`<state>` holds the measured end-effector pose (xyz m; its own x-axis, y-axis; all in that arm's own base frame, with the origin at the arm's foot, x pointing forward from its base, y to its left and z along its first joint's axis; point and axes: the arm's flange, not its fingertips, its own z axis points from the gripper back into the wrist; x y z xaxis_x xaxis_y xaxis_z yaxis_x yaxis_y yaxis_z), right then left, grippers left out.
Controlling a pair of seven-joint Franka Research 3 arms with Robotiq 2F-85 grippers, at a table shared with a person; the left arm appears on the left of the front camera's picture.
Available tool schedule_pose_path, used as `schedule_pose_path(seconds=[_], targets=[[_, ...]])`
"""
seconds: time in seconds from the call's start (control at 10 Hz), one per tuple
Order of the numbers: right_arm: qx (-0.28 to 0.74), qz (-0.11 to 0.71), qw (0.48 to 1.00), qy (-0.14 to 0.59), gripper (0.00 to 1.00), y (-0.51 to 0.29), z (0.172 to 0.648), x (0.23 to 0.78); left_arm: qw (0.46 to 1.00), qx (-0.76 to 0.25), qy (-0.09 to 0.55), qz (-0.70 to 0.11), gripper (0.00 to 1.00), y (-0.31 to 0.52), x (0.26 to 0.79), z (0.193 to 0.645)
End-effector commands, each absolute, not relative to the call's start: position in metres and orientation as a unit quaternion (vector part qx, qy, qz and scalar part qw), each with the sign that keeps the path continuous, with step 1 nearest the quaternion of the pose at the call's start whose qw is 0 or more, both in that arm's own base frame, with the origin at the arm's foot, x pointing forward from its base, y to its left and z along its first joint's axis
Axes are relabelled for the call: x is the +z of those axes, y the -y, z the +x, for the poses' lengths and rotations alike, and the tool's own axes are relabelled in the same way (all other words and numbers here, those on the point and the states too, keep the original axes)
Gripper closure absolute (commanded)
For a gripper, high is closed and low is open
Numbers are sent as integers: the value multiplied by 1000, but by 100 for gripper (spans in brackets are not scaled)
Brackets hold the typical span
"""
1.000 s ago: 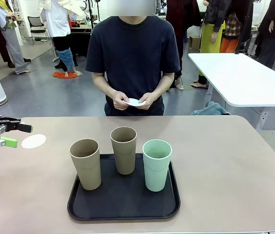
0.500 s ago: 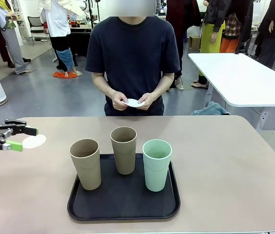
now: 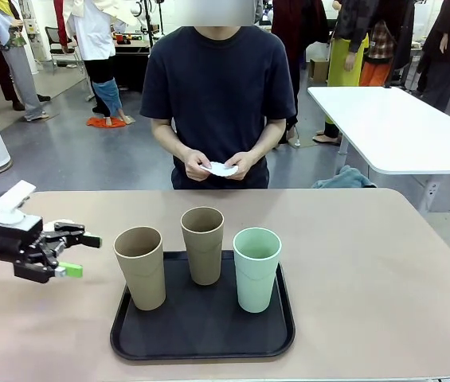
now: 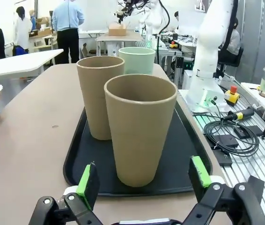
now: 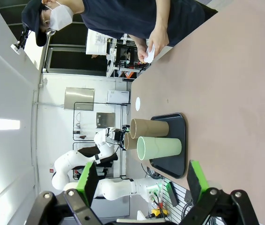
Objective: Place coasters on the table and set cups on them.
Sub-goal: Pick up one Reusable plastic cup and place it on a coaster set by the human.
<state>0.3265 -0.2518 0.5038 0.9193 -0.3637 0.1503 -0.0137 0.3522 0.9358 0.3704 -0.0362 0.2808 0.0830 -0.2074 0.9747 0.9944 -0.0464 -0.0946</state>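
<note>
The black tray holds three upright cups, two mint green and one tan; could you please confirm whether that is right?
Not quite: the colours are the wrong way round. The black tray holds three upright cups, two tan and one mint green: the left tan cup, the rear tan cup and the mint green cup. The front view shows it.

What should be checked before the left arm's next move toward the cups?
1. Left pincer open: ok.
2. Nearest tan cup centred in its opening, wrist view: ok.
3. That cup upright on the black tray: ok.
4. Coaster lying bare on the table: ok.
5. Clearance from the rear tan cup: cannot tell.
6. Right pincer open, away from the tray: ok.
</note>
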Motion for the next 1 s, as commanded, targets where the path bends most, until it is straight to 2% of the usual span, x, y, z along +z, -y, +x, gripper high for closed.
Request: schedule_pose_path(seconds=[0.0,0.3,0.5,0.9], targets=[[-106,563,802,170,0,252,327,504,549,-535,442,-466,0,51,264,379],[-106,563,802,170,0,252,327,504,540,-529,443,-481,0,76,258,375],[-106,563,802,170,0,252,327,504,551,-520,422,-497,0,66,261,376],[-106,563,802,170,0,252,327,504,551,-520,422,-497,0,66,261,376]])
